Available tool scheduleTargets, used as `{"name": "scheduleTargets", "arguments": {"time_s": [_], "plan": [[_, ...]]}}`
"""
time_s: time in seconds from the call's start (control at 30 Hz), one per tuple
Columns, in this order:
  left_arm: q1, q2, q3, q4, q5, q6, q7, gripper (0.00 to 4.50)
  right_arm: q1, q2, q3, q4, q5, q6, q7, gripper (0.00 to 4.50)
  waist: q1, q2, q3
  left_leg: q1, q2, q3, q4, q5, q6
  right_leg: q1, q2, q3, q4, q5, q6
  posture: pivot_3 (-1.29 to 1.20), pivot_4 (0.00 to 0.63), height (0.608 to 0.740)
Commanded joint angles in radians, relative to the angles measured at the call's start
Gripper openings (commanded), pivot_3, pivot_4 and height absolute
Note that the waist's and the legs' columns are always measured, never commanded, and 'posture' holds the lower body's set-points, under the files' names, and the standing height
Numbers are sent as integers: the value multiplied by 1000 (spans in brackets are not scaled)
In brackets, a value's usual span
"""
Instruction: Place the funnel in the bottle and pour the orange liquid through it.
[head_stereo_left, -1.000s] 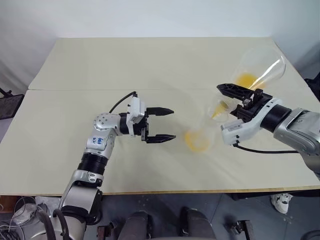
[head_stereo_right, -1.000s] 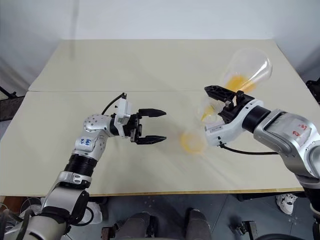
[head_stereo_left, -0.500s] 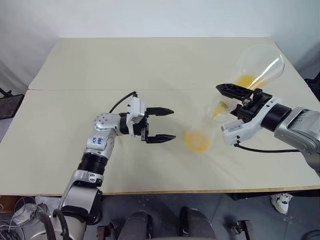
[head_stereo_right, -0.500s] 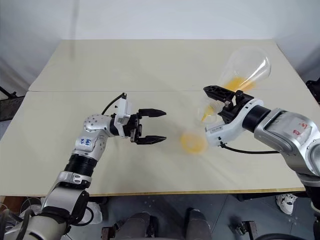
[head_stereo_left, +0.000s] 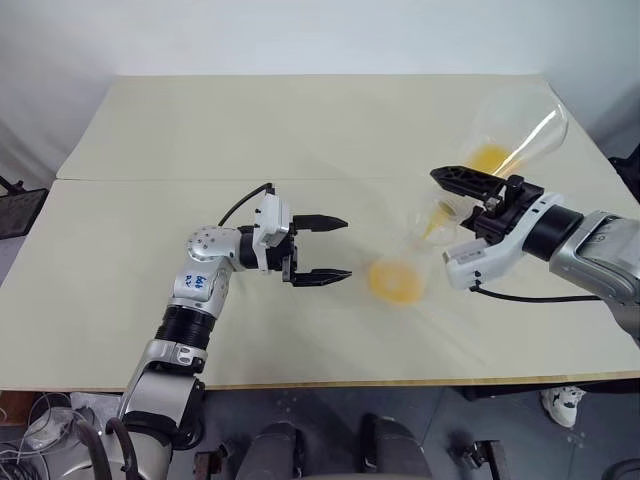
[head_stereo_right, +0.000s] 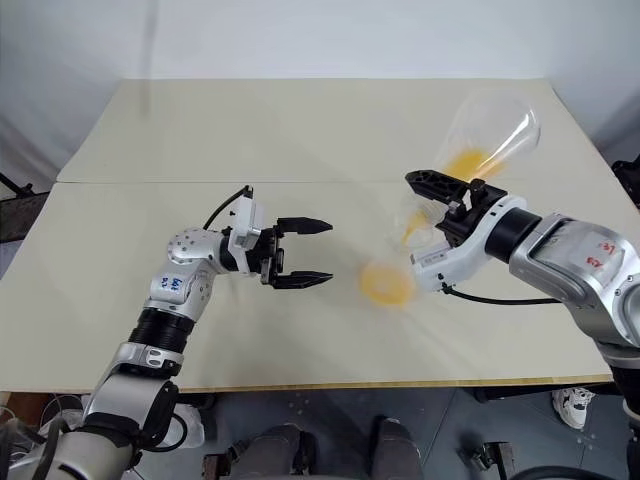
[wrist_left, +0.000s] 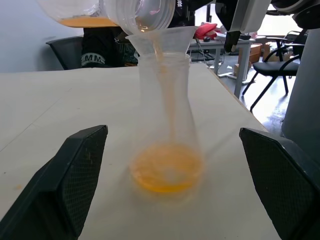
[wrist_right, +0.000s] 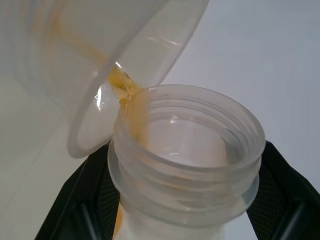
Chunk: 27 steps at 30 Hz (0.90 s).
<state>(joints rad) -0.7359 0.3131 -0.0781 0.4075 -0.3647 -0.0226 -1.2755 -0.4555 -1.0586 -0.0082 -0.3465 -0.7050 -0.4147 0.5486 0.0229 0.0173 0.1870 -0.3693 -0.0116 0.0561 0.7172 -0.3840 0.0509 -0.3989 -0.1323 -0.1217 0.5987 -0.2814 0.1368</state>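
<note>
Change: hardly anything is seen to have moved over the last second; the tipped flask (head_stereo_left: 515, 130) is kept at its slant.
Right gripper (head_stereo_left: 470, 195): pressed together on the tipped flask's neck.
Funnel (wrist_left: 162, 42): seated in the bottle (wrist_left: 167, 130), under the flask's mouth.
Orange liquid (wrist_left: 167, 172): pooled in the bottle's base, a thin stream fed through the funnel.
Left gripper (head_stereo_left: 330, 247): spread wide, empty, held near the bottle above the table (head_stereo_left: 250, 130).
</note>
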Motion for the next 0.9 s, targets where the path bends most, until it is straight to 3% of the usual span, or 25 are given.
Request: {"name": "scheduleTargets", "arguments": {"time_s": [0.03, 0.9], "plan": [[-17, -1, 6, -19, -3, -11, -3, 4500, -27, -25, -51, -7, 4, -14, -19, 2805, 0, 0, 0, 0, 0, 0, 0, 0, 0, 0, 0, 0, 0, 0, 0, 0, 150, 740], [-16, 26, 14, -40, -17, 31, -16, 4500, -72, -42, -41, 49, 8, -88, -31, 2805, 0, 0, 0, 0, 0, 0, 0, 0, 0, 0, 0, 0, 0, 0, 0, 0, 150, 740]]}}
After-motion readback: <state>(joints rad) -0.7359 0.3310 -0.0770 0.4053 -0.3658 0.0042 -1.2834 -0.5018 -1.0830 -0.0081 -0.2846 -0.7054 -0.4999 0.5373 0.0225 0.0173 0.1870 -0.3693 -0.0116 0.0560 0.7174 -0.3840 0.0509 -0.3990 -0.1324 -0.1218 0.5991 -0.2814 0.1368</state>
